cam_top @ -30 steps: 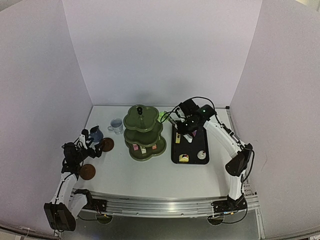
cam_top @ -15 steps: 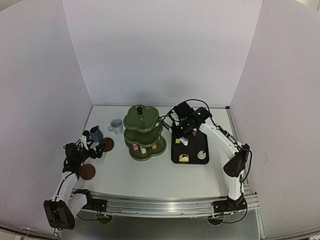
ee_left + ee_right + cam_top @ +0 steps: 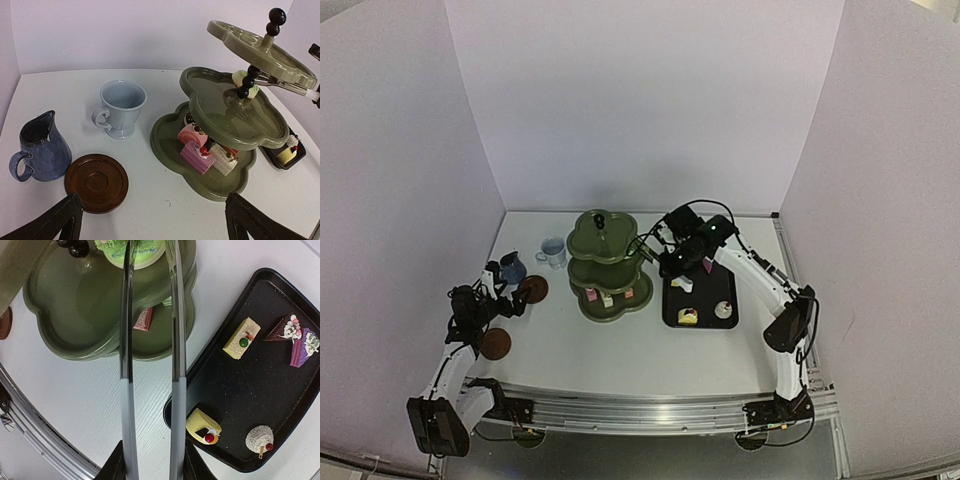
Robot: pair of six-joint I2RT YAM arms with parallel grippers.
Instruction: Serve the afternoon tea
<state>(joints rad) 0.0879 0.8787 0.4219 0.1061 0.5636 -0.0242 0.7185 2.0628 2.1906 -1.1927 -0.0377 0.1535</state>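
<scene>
The green cake [image 3: 131, 251] sits on the stand [image 3: 210, 100], middle tier.
The right gripper [image 3: 150, 460] clamps the metal tongs [image 3: 127, 365], tips flanking that cake at mid-tabletop [image 3: 160, 87]; the left gripper [image 3: 155, 220] gapes wide near the left edge, by a brown saucer [image 3: 96, 183].

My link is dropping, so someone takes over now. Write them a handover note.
Left pincer: open, empty.
Right pincer: shut on metal tongs, tips at a green cake on the middle tier of the stand.
Done: several cakes on the bottom tier.
Left: five cakes on the black tray; dark blue jug and pale mug not yet on saucers.
</scene>
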